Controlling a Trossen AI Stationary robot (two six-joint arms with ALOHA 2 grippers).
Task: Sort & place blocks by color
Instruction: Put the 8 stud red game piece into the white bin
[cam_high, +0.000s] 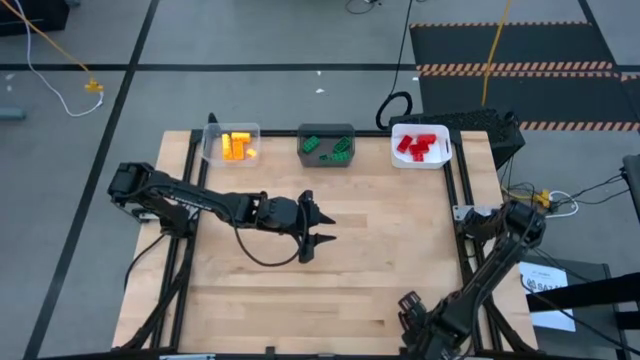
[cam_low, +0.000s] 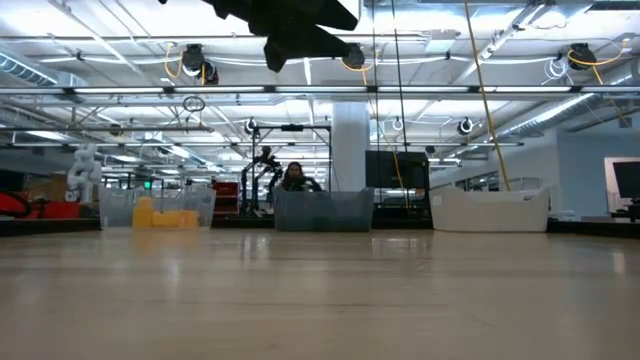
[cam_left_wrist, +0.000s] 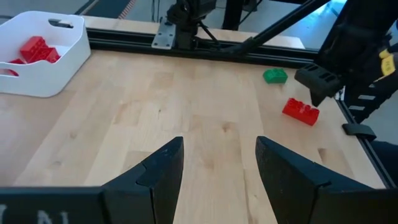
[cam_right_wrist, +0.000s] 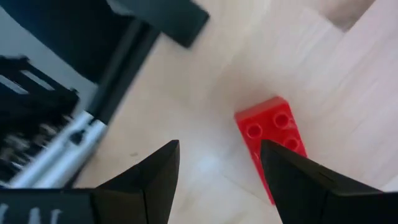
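Observation:
A red block (cam_right_wrist: 273, 140) lies flat on the table near the near right corner, with a green block (cam_left_wrist: 275, 76) a little beyond it. My right gripper (cam_right_wrist: 217, 162) hovers open above the red block (cam_left_wrist: 300, 111), pointing steeply down; one finger (cam_right_wrist: 298, 186) covers the block's near end. I see no touch. Both blocks are hidden under the right arm in the high view. My left gripper (cam_high: 315, 228) hangs open and empty over the middle of the table.
Three bins stand along the far edge: a clear bin (cam_high: 232, 145) with yellow and orange blocks, a dark grey bin (cam_high: 327, 145) with green blocks, and a white bin (cam_high: 420, 147) with red blocks. Bare wood lies between the bins and the grippers.

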